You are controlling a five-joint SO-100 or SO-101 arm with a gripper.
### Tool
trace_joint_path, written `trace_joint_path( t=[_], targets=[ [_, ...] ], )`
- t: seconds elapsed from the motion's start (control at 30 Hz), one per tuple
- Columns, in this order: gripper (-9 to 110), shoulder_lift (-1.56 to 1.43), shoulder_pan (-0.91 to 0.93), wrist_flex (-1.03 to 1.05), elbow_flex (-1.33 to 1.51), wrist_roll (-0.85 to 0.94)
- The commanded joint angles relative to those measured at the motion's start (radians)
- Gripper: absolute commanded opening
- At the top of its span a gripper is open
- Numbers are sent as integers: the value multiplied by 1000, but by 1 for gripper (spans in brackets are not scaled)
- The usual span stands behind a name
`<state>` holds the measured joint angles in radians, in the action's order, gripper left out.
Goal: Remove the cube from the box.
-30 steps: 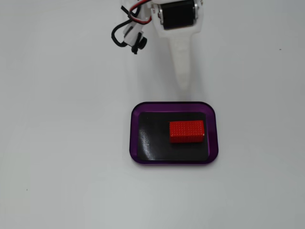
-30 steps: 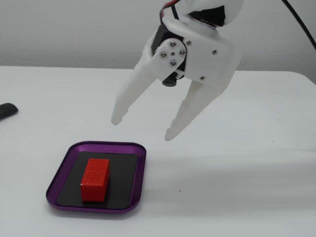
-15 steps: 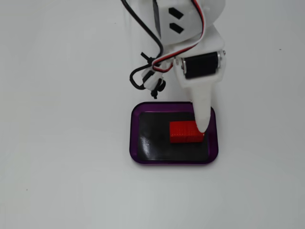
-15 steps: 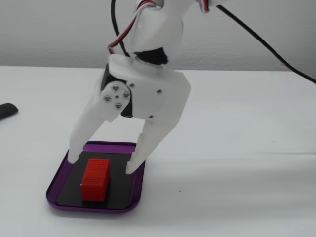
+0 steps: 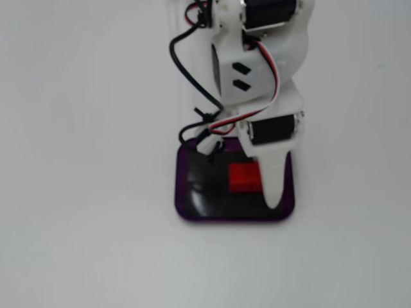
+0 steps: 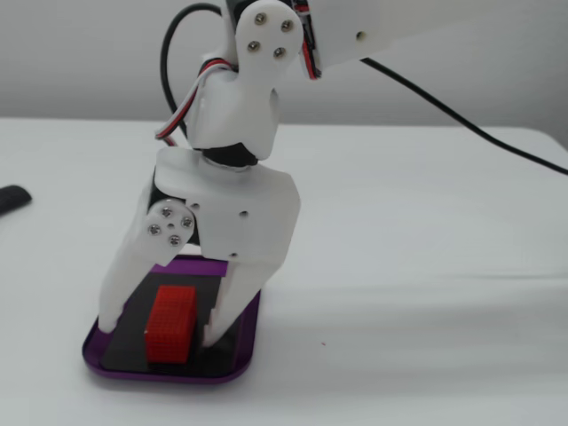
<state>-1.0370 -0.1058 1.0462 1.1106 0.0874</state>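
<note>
1. In a fixed view from above: plain white matte tabletop point(image 5: 77, 192). Shallow rectangular box point(image 5: 182, 192) with rounded corners, translucent purple rim, glossy black floor. Small bright red cube point(image 5: 243, 178), really an oblong block, lying flat on the floor right of centre, its right end hidden under white plastic. Tool point(image 5: 270, 192) reaching down from the top edge, smooth white moulded shell, one tapering finger point(image 5: 272, 183) crossing the cube's right end, tip near the box's front right corner. Black servo block point(image 5: 274, 129) set in the shell above it. Black cable point(image 5: 183, 61) looping to the left, with red and white wires curling beside it. Spread of the fingers not readable from this angle.

2. In a fixed view from the side: tool point(image 6: 158, 327) lowered into the box point(image 6: 169, 370), released and spread wide. Two long white wedge-shaped fingers straddling the cube point(image 6: 169, 321), one tip point(image 6: 108, 312) at the left rim, the other point(image 6: 222, 315) inside the right rim, a stepped notch on its inner edge. Gaps visible on both sides, neither finger touching the cube. Cube resting on the black floor, long axis running away from the camera, faces finely dotted and ridged. Four small metal screws point(image 6: 169, 227) in a round hub on the shell. Dark object point(image 6: 11, 199) at the left edge on the tabletop point(image 6: 426, 337), too cropped to identify.
</note>
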Motion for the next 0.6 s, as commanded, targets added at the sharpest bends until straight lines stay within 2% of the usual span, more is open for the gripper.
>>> trace_joint_path(
  t=[0.0,0.2,0.57],
  targets=[
    [18,-11,3,-8,-44,3],
    [0,-11,5,-8,-44,-3],
    [0,-32,-12,23,-46,3]
  ],
)
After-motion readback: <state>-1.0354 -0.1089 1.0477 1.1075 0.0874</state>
